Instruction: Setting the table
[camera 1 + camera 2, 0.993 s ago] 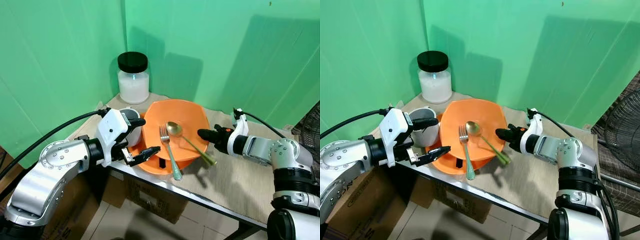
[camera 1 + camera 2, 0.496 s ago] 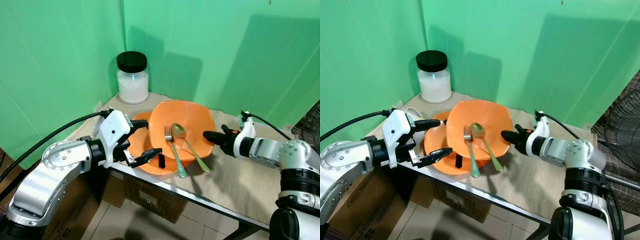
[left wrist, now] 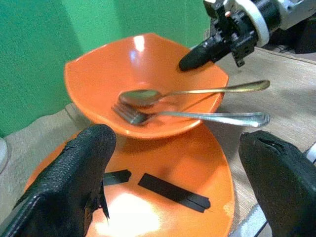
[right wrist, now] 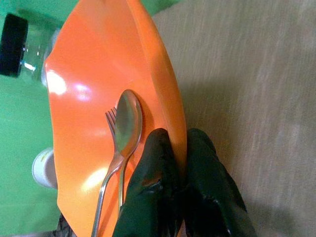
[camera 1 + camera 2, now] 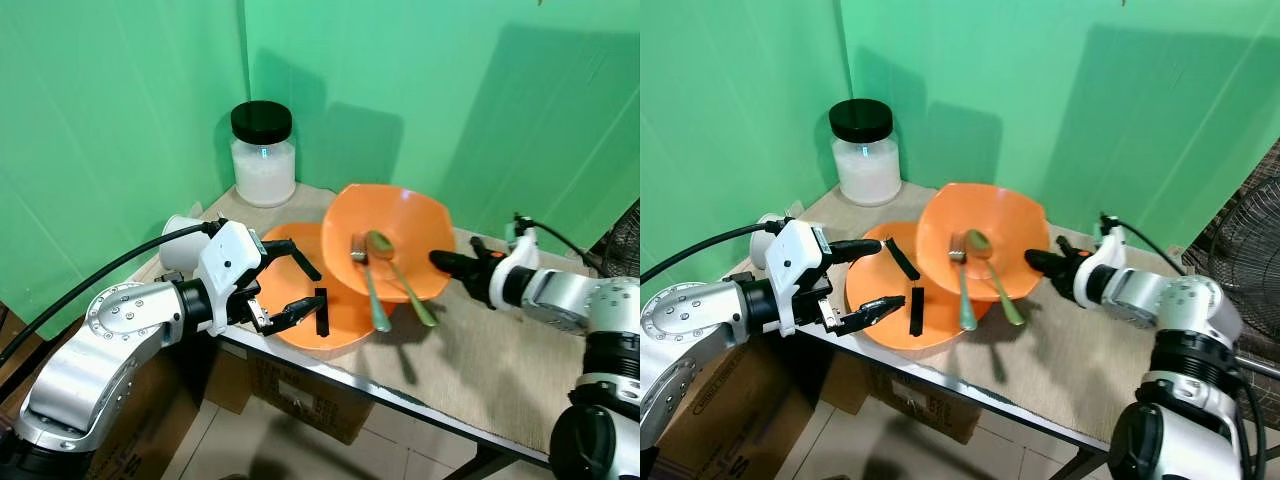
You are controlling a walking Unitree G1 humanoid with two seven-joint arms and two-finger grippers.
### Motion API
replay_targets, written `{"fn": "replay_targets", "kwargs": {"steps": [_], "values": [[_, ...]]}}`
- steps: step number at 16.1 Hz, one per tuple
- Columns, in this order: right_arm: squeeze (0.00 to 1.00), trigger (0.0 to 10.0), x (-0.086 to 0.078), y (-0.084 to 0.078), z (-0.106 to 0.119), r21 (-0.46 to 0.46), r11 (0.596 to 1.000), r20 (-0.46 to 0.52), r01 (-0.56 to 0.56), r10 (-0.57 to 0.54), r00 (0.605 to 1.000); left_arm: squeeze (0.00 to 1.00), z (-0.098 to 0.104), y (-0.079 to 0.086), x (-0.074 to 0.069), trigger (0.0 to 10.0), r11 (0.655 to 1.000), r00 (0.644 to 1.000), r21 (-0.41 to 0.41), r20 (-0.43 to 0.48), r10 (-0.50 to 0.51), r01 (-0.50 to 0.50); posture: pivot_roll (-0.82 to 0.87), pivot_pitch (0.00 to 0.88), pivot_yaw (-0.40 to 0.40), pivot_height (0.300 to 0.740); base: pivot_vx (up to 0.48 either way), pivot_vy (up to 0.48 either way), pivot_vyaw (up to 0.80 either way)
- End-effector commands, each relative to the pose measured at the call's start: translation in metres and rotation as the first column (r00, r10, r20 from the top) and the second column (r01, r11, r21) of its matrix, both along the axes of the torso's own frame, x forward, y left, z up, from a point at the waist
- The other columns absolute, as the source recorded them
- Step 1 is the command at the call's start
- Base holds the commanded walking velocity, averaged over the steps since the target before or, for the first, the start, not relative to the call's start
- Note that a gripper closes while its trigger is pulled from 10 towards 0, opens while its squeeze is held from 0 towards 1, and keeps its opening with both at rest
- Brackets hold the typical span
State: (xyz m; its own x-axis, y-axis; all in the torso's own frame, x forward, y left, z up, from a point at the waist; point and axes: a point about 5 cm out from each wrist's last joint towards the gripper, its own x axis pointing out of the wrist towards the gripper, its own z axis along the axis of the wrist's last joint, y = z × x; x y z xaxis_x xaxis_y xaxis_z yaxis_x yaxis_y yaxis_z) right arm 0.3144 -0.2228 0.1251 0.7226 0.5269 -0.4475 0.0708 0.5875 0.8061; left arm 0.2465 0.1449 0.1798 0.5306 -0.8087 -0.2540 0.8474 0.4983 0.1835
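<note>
The right gripper [image 4: 180, 163] had its jaws clamped on the rim of the orange bowl [image 5: 385, 235], one finger inside and one outside, and held it tilted above the worktop [image 5: 480, 350]; the right wrist view showed this pinch plainly, while the eye views gave little more than black fingertips meeting the bowl's edge. A fork [image 5: 366, 280] and a spoon [image 5: 398, 280] lay side by side in the bowl, handles jutting past the rim beside the jaws. The left gripper [image 5: 290, 280] hovered with jaws wide apart over the near edge of an orange plate [image 5: 310, 310], holding nothing. The left wrist view showed two black strips [image 3: 173, 190] lying on the plate between the jaws, and the bowl beyond overlapping the plate's far side. A white cup [image 5: 183, 240] lay on its side just beside the left arm, partly hidden by it, and cut to a sliver in the left wrist view. A black-lidded jar [image 5: 263, 155] stood well beyond the left jaws, against the green backdrop [image 5: 120, 100].
</note>
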Motion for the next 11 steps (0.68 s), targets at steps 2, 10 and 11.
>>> {"fn": "replay_targets", "kwargs": {"steps": [2, 10, 11], "values": [[0.0, 0.0, 0.004, -0.012, 0.019, 0.037, 0.999, 0.062, 0.035, -0.037, 0.997, 0.0, 0.0, -0.004, 0.0, 10.0, 1.0, 1.0, 0.005, 0.007, -0.02, 0.02, -0.15, 0.0, -0.058, 0.74, 0.0, 0.0, 0.0], [0.0, 0.0, -0.042, -0.063, 0.029, 0.002, 0.991, 0.054, 0.135, -0.135, 0.989, 0.0, -0.005, -0.011, 0.004, 10.0, 0.998, 0.998, -0.005, -0.006, -0.063, 0.063, -0.22, 0.0, -0.012, 0.74, 0.0, 0.0, 0.0], [0.0, 0.0, -0.048, -0.068, 0.029, -0.006, 0.99, 0.05, 0.144, -0.144, 0.988, 0.0, -0.006, -0.013, 0.005, 10.0, 0.997, 0.997, -0.006, -0.008, -0.072, 0.072, -0.22, 0.0, -0.008, 0.74, 0.0, 0.0, 0.0]]}}
